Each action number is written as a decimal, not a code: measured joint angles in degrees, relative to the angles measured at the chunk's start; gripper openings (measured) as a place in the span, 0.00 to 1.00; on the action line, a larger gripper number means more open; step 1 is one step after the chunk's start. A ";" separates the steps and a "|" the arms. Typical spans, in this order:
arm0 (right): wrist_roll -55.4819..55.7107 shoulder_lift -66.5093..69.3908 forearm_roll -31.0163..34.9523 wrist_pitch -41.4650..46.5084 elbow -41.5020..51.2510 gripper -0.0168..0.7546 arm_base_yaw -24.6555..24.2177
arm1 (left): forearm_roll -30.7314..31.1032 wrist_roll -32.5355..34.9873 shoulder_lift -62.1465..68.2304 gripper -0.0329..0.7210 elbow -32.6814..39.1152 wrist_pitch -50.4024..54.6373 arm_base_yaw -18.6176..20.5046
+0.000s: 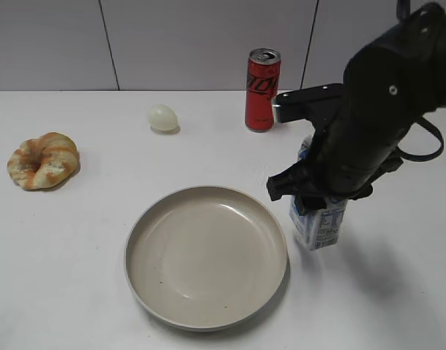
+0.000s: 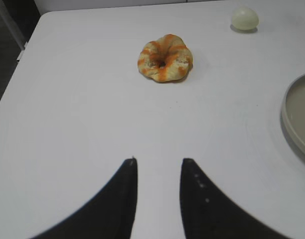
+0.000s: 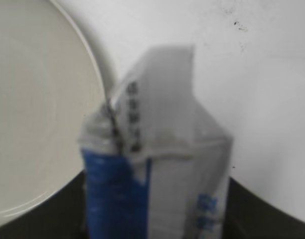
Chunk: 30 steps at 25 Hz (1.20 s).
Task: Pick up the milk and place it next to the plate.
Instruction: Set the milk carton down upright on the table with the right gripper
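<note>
The milk (image 1: 319,226), a small white carton with blue print, stands just right of the plate (image 1: 208,255), a wide beige dish at the front centre. My right gripper (image 1: 318,193) comes down over the carton's top and is shut on it; whether the base touches the table I cannot tell. In the right wrist view the milk (image 3: 162,149) fills the space between the dark fingers (image 3: 157,219), with the plate (image 3: 33,99) close on the left. My left gripper (image 2: 159,162) is open and empty over bare table; the plate's rim (image 2: 299,119) shows at the right edge.
A tall red soda can (image 1: 262,90) stands at the back behind the right arm. A pale egg (image 1: 162,117) (image 2: 244,18) lies at the back centre. A ring-shaped pastry (image 1: 44,160) (image 2: 165,57) lies at the left.
</note>
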 joint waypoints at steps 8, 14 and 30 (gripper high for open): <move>10.60 0.45 -7.03 -7.34 1.34 0.42 0.82 | 0.00 0.00 0.00 0.35 0.00 0.00 0.00; 11.13 4.82 -6.96 -7.90 1.34 0.42 0.89 | 0.00 0.00 0.00 0.35 0.00 0.00 0.00; 5.08 -1.09 -6.77 -3.14 -4.82 0.77 0.89 | 0.00 0.00 0.00 0.35 0.00 0.00 0.00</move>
